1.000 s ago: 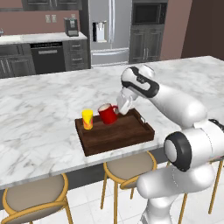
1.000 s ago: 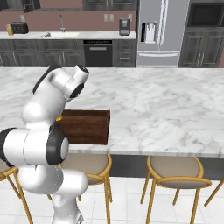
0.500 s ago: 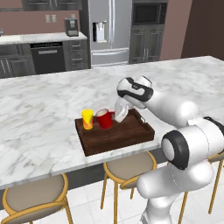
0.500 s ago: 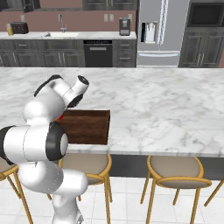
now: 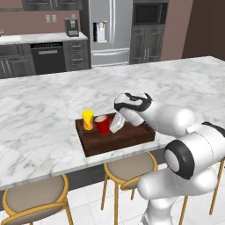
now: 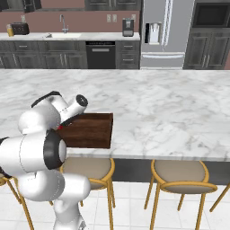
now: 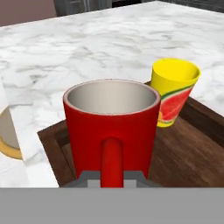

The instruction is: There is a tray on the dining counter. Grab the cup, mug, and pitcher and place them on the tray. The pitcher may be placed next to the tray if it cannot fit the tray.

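My claw (image 5: 115, 125) clenched on the red mug's (image 5: 103, 125) handle, mug inside the wooden tray (image 5: 127, 139) near the counter's (image 5: 39, 118) front edge, just beside the yellow cup (image 5: 88, 119).

I saw the dining counter (image 5: 48, 110), a long white marble slab with grey veins and an overhanging edge. The dark brown wooden tray (image 5: 115, 139) lay directly on it, near its front edge and roughly parallel to that edge. From the right base camera I saw the same tray (image 6: 92, 131) flat on the marble (image 6: 170, 117).
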Motion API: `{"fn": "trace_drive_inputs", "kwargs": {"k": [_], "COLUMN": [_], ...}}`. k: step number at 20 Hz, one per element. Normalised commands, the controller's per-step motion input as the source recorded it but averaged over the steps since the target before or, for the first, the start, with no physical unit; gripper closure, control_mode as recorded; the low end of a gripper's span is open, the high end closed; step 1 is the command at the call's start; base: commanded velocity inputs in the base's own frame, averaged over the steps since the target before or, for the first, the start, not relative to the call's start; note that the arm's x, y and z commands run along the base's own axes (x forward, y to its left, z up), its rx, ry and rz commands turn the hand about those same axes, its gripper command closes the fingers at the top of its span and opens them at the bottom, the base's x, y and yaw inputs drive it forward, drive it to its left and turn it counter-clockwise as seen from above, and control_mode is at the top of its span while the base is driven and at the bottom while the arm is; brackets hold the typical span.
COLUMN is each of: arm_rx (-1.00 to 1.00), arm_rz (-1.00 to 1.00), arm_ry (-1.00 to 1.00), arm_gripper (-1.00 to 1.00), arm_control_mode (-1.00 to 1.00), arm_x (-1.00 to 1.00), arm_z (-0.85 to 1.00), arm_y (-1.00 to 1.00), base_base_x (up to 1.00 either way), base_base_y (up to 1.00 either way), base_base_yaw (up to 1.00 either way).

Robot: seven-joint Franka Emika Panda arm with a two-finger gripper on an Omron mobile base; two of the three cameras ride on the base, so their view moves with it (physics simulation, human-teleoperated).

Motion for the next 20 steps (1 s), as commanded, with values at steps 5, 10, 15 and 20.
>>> {"fn": "trace_drive_inputs", "kwargs": {"k": [5,10,15,20], "arm_rx": [0.0,0.0,0.0,0.0], "arm_rz": [-0.02,0.0,0.02,0.08], "arm_ry": [0.0,0.02,0.0,0.0], "arm_gripper": [1.0,1.0,1.0,1.0], "arm_control_mode": [-1.0,-1.0,-1.0,-1.0], "arm_x": [0.4,0.38,0.05,-0.04], "arm_z": [-0.14,-0.12,-0.2,-0.14], "arm_y": [0.0,0.0,0.02,0.19], "base_base_x": [0.0,0.0,0.0,0.0], "base_base_y": [0.0,0.0,0.0,0.0], "base_base_yaw": [0.0,0.0,0.0,0.0]}}
